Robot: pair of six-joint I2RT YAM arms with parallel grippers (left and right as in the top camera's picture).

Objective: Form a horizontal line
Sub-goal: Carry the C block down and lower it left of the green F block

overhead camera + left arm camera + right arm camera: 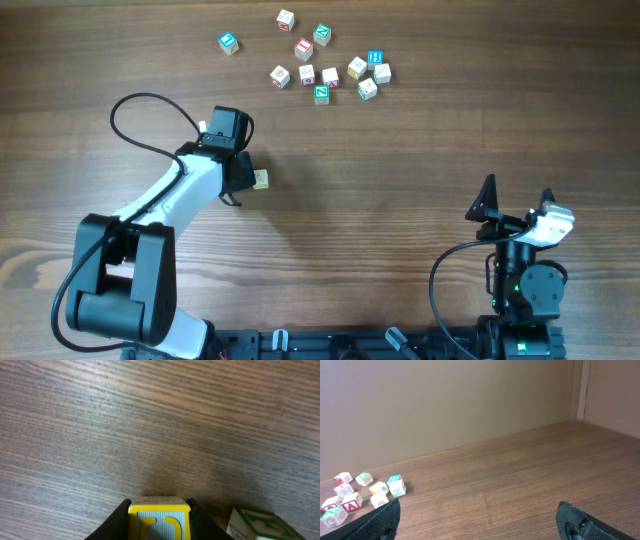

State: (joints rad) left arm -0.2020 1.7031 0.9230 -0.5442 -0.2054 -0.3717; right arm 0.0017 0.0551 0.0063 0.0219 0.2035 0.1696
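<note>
The left tool [159,524] pinches a yellow-edged letter cube [159,512], with a green-lettered cube [260,527] just beside it on the bench [150,420]. The right tool [477,512] hangs spread, well apart.

Right wrist view, lower left of the frame: a red-edged cube [351,505] shows a red letter A, and a blue-topped cube [396,489] near it shows what looks like a Z. Left wrist view, bottom edge: a yellow-framed cube [159,521] bears a yellow letter, cut off, perhaps D. Overhead view, some of the letters on the scattered cubes [330,76] are too small to read.
</note>
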